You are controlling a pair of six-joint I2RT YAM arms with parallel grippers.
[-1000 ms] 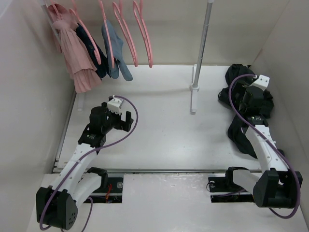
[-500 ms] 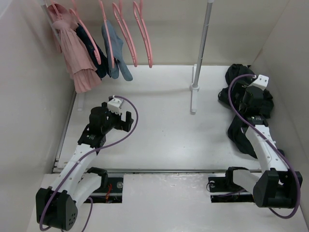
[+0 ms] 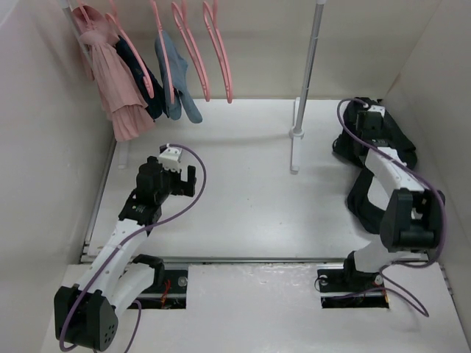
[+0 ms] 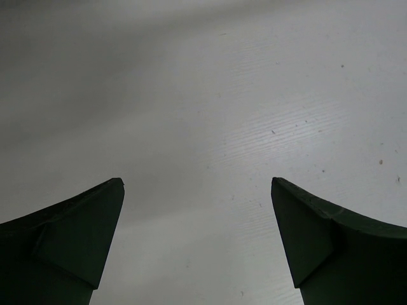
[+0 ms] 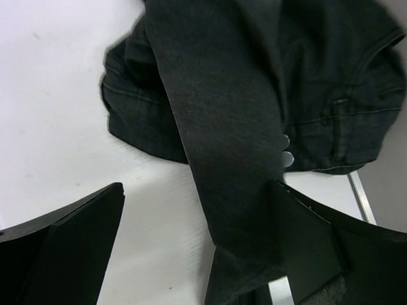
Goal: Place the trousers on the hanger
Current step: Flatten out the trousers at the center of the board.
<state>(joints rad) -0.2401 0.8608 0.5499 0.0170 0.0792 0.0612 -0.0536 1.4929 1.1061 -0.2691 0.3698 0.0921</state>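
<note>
1. Black soft cloth fills my right wrist view: the trousers (image 5: 241, 114) lie in a crumpled heap at the right side of the table (image 3: 243, 198), against the wall and well apart from the rail.
2. By my reading I am at the very first step, reaching for the garment; nothing is lifted and nothing is on the hanger (image 3: 221, 59), which hangs bare at the right end of the row of pink ones.
3. Right gripper (image 5: 198, 190): fingers spread wide above the heap, a trouser leg running between them, not pinched.
4. Right arm pose: elbow folded high near its base, forearm stretched over the heap, wrist at its far end looking down on the cloth.
5. Left gripper (image 4: 197, 184): fingers spread wide too, holding nothing, over bare table at left centre, arm half extended.
6. Next move, as I judge it: lower the right fingers onto the waistband, seen at the upper right of the wrist view, and close firmly on one fold. Loose fabric may bunch or slip.
</note>
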